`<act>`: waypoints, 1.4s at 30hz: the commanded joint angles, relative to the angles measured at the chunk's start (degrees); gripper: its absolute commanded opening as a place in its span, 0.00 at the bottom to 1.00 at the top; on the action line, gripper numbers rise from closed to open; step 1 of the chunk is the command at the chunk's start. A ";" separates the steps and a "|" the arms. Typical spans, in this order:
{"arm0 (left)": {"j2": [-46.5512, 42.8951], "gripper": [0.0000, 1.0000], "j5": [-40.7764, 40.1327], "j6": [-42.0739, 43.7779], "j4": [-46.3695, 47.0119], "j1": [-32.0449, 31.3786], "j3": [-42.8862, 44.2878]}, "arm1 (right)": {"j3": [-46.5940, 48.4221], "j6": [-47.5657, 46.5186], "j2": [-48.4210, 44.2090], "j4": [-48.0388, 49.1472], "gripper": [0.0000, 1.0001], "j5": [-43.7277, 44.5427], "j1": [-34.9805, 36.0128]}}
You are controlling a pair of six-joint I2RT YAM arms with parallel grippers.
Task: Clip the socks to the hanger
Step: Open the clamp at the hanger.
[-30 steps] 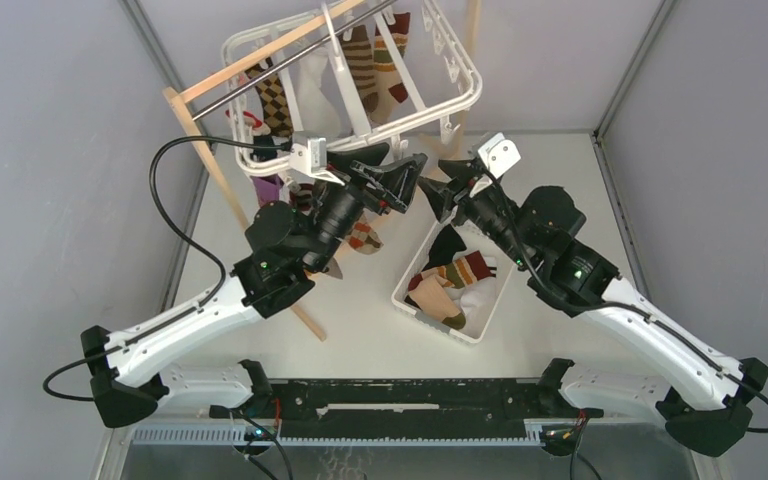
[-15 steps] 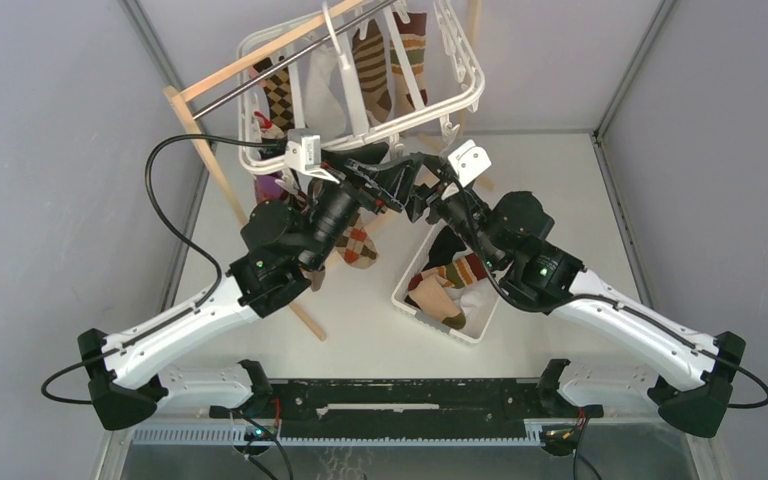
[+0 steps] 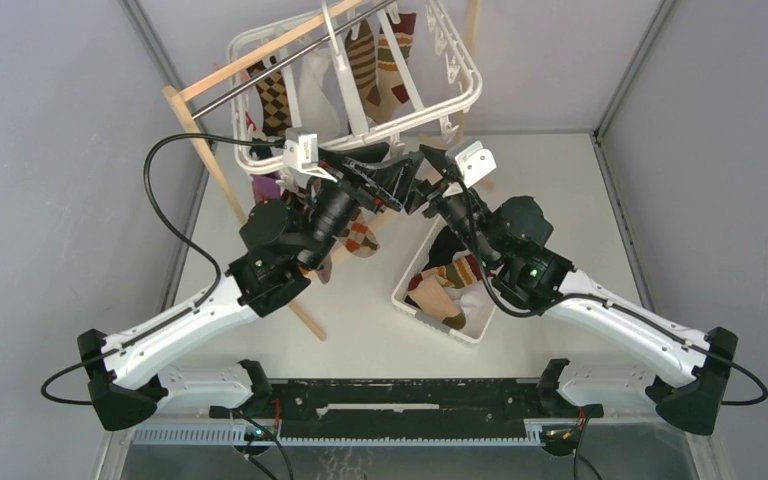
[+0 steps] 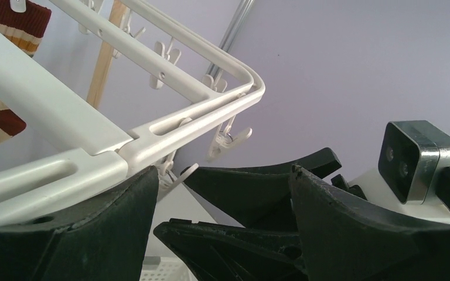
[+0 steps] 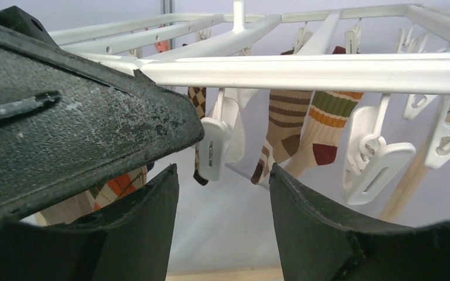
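The white hanger [image 3: 468, 98] hangs from the metal rod at the back. Argyle [image 3: 272, 95], white [image 3: 315, 88] and striped socks [image 3: 363, 60] are clipped to it. My left gripper [image 3: 400, 183] is open and empty just under the hanger's near rail; its corner shows in the left wrist view [image 4: 234, 96]. My right gripper [image 3: 426, 176] is open and empty, its fingers crossing the left gripper's. In the right wrist view, my right gripper [image 5: 222, 172] sits under an empty clip [image 5: 214, 146] on the rail [image 5: 328, 70], with striped socks [image 5: 284, 126] behind.
A white slotted basket [image 3: 407, 270] with several loose socks stands under the right arm. The wooden stand's leg [image 3: 210, 170] slants down the left. An argyle sock [image 3: 360, 238] and a purple sock [image 3: 265, 188] hang low by the left arm.
My right gripper has moved left and up until its fingers cross the left gripper's under the hanger rail. The left arm hardly moved. The hanger swung a little.
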 commanded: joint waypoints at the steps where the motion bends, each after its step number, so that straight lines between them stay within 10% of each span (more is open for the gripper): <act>1: -0.93 0.85 1.03 -0.57 1.98 0.74 -0.63 | -0.81 0.38 1.02 7.15 0.65 0.54 -0.17; 42: 0.62 0.86 2.12 -1.51 -0.51 0.72 1.18 | -1.08 6.06 6.81 15.08 0.54 -4.35 -3.72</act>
